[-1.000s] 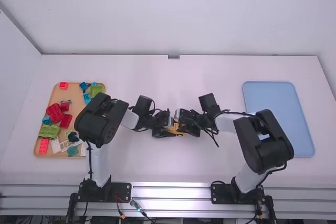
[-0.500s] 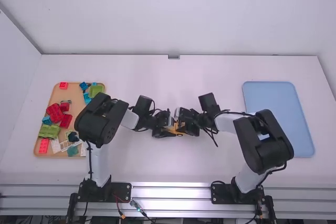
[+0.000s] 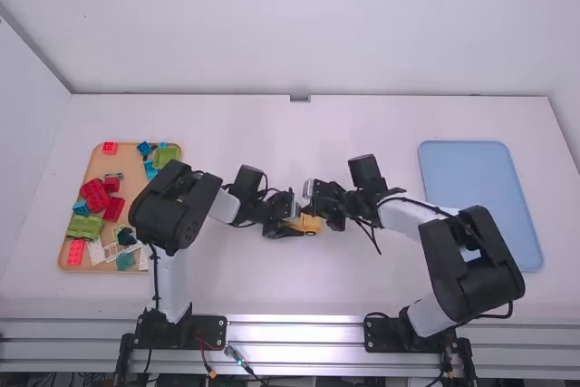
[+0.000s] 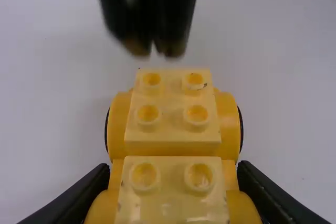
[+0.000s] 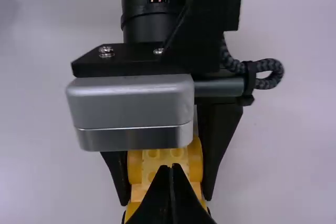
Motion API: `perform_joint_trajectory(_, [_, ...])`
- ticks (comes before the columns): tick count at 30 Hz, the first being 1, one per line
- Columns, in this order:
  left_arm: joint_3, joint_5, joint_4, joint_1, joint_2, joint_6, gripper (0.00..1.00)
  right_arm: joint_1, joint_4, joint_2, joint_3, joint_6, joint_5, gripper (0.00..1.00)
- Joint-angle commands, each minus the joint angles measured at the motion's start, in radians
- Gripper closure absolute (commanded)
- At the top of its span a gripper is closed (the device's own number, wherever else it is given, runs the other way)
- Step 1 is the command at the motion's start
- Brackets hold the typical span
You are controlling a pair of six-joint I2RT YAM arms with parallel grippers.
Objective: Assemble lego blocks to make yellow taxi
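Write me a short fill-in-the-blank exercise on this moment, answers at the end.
The left gripper holds a block assembly coloured ____.
The right gripper is not open but ____.
The empty-coloured gap aside, the right arm's side has a tray coloured ____.
The tan tray lies on the ____ arm's side.

Yellow; shut; blue; left.

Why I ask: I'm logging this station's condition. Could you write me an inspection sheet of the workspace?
Surface: white table with a few tiny dark specks; spills: nothing seen.
Job's things: yellow build, studs up, around the table's middle.
Clutter: red, blue, green and white pieces on the tan tray at left; blue tray at right.
Grippers: left gripper closed on the build's sides; right gripper shut beside it, nothing between its fingers.
Cables: black cable along the right arm; braided cable loops by the left gripper.
Surroundings: white wall behind; metal rails along the near edge.
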Motion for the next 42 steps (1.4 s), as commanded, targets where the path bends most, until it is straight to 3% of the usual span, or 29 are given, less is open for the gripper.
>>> perform_joint_trajectory(1, [-0.013,-0.042,-0.022,-0.01,0.014,-0.026,0.61,-0.008,-0.024,-0.011,0.0,-0.001,0.021,1.0])
perform_joint_trajectory(21, [-0.013,-0.042,-0.025,-0.01,0.014,-0.027,0.62,-0.003,0.042,0.209,0.004,0.065,0.107,1.0])
perform_joint_trajectory(30, [-0.013,-0.042,-0.022,-0.01,0.014,-0.026,0.64,0.017,-0.057,0.333,0.079,0.001,0.155,1.0])
perform_joint_trajectory(42, [0.01,-0.047,-0.023,-0.01,0.014,-0.029,0.65,0.012,-0.055,0.203,0.229,-0.001,0.109,1.0])
